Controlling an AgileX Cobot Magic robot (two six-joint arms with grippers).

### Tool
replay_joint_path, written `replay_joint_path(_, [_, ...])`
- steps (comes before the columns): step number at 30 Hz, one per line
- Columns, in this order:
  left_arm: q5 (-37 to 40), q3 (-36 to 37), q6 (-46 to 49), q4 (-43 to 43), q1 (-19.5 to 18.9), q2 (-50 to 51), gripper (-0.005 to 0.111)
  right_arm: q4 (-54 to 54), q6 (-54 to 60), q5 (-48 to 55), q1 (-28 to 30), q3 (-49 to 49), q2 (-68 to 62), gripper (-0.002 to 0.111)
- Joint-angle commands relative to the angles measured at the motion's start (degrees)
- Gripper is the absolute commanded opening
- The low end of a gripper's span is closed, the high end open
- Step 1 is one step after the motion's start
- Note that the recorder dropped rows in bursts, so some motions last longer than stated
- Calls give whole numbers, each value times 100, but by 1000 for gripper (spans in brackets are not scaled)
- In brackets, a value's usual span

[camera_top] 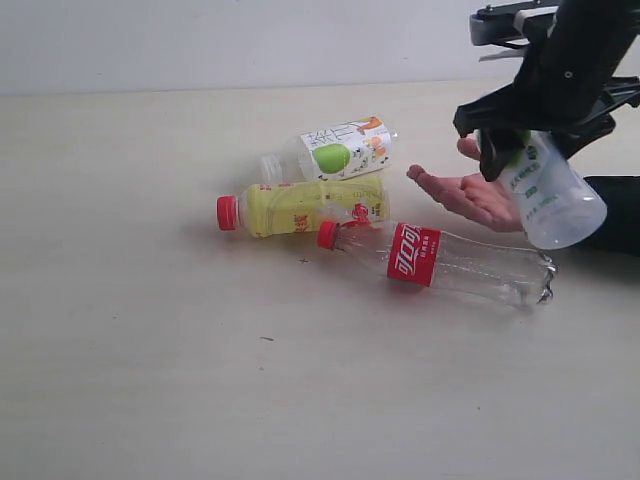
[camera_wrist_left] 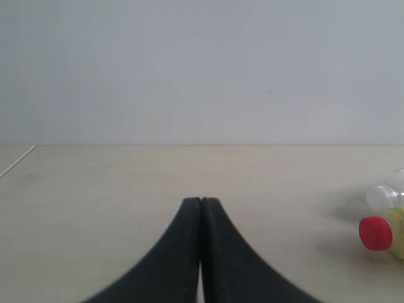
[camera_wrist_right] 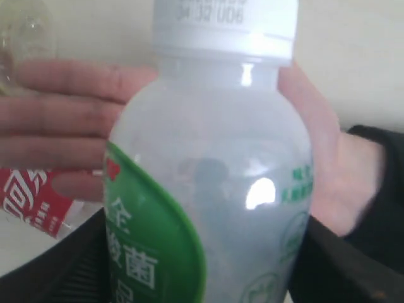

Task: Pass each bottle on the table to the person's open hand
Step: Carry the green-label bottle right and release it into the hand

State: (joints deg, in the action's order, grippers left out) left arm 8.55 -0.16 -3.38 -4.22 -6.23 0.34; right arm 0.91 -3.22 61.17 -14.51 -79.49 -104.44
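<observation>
My right gripper (camera_top: 531,152) is shut on the white bottle with a green label (camera_top: 553,200) and holds it tilted just above the person's open hand (camera_top: 462,194), which is held palm-up above the table (camera_top: 150,350). In the right wrist view the white bottle (camera_wrist_right: 221,189) fills the gap of the right gripper (camera_wrist_right: 208,271), with the hand (camera_wrist_right: 63,120) behind it. Three bottles lie on their sides: green-apple label (camera_top: 335,150), yellow with red cap (camera_top: 300,208), Coca-Cola (camera_top: 440,262). My left gripper (camera_wrist_left: 201,202) is shut on nothing, high over the table.
The person's black sleeve (camera_top: 615,215) lies at the right edge. The left wrist view catches the yellow bottle's red cap (camera_wrist_left: 375,232) and a clear bottle's cap (camera_wrist_left: 382,197) off to one side. A pale wall (camera_top: 250,40) backs the table.
</observation>
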Motion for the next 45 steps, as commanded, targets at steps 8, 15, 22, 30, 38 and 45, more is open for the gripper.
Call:
replay_joint_path(8, [-14, 16, -8, -13, -3, -34, 1, -91, 68, 25, 29, -495, -632, 0])
replay_joint_path(15, [-14, 16, -8, -13, -3, -34, 1, -244, 68, 59, 29, -495, -911, 0])
replay_joint_path(22, [-14, 16, -8, -13, -3, -34, 1, -244, 44, 83, 29, -495, -924, 24])
replay_joint_path(30, [-14, 16, -8, -13, -3, -34, 1, -234, 196, 83, 29, -495, -924, 64])
replay_joint_path(38, [-14, 16, -8, -13, -3, -34, 1, -206, 196, 16, 29, -495, -924, 75])
replay_joint_path(45, [-14, 16, -8, -13, -3, -34, 1, -206, 208, -304, 29, -495, -578, 75])
